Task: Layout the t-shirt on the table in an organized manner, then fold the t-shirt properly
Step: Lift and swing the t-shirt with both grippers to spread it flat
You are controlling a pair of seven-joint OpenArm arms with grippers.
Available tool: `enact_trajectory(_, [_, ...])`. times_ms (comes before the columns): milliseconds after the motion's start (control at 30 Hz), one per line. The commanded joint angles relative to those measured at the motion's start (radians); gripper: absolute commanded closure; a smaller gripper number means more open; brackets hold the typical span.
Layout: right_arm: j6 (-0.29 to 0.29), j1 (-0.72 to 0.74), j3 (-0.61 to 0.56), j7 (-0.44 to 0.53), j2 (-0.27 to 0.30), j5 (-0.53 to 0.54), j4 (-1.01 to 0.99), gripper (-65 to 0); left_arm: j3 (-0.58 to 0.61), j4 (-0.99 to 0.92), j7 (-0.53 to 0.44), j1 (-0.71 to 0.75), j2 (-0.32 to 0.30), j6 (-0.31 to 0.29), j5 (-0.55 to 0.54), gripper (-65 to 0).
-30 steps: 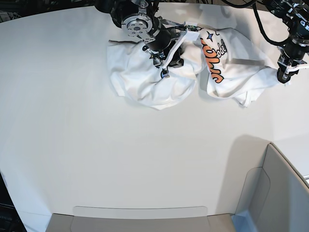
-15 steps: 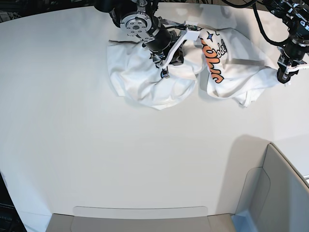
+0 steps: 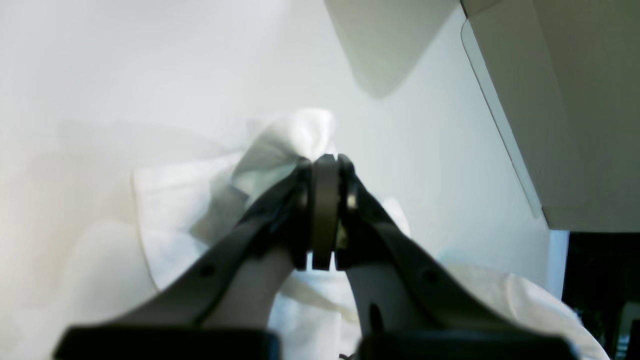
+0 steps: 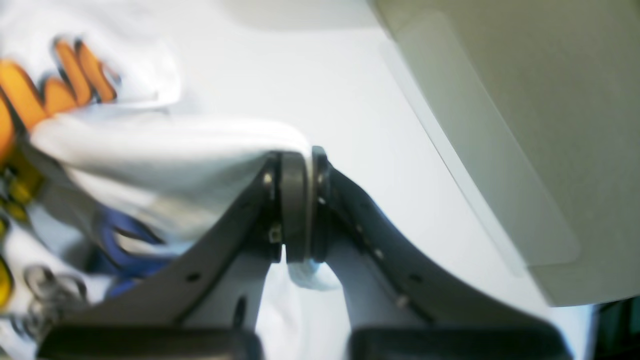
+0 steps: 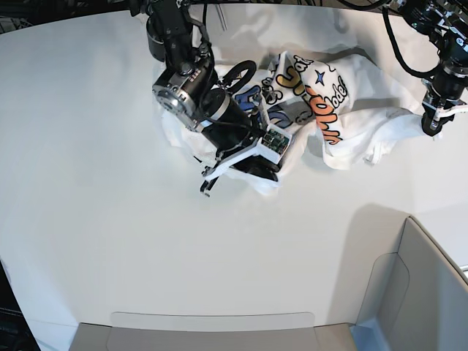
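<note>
- Right gripper (image 5: 210, 183) — left of the base view, jaws closed on a white fold of the t-shirt (image 5: 344, 110), pulling it toward the near side.
- T-shirt — bunched and crumpled at the far edge of the table (image 5: 110, 241); orange, blue and yellow print partly showing, twisted between both arms.
- Left gripper (image 5: 429, 126) — at right, clamped on a white corner.
- Progress — early; layout not achieved, no fold made; spreading flat remains, folding after.
</note>
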Motion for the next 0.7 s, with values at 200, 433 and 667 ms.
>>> enact_trajectory(200, [-0.060,0.100,0.282,0.064,-0.010,0.305,0.019,0.0,-0.010,0.052,-0.018,-0.138,-0.128,0.002,-0.024,0.0])
enact_trajectory(433, [-0.063,0.166,0.463,0.247,-0.010,0.495,0.019,0.0,-0.182,0.098,-0.020,-0.250,-0.234,-0.001,-0.093,0.0])
enact_trajectory(667, [-0.167,0.164,0.548,0.373,-0.009,0.628,0.019,0.0,-0.285,0.098,-0.021,-0.266,-0.272,0.002,-0.300,0.0])
